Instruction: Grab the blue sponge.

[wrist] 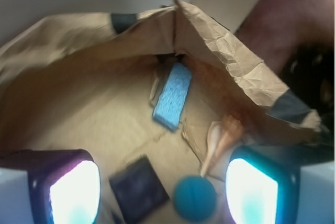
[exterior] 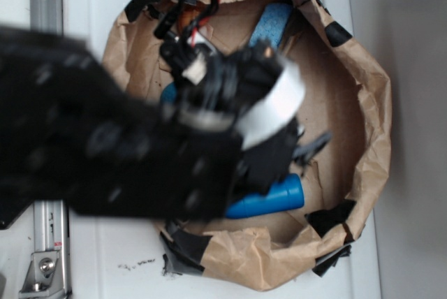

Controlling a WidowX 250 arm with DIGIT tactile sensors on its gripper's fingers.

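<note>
Light blue and porous, the slab-like rectangular foam sponge (wrist: 172,96) is lying at the far side of a crumpled brown paper basin (wrist: 230,62) patched with black tape, close under the paper wall. In the wrist view its long axis is running away from the camera, leaning slightly rightward at the far end. The tool (wrist: 163,190) is hanging well short of it, its two glowing pads (wrist: 75,191) spread apart with nothing between them. Nearer the tool, a round teal-blue ball (wrist: 194,198) and a flat black square pad (wrist: 139,188) are resting on the basin floor. In the exterior view a glossy blue bottle-shaped pin (exterior: 269,199) is lying by the near wall, the basin sitting on a white tabletop (exterior: 105,257).
</note>
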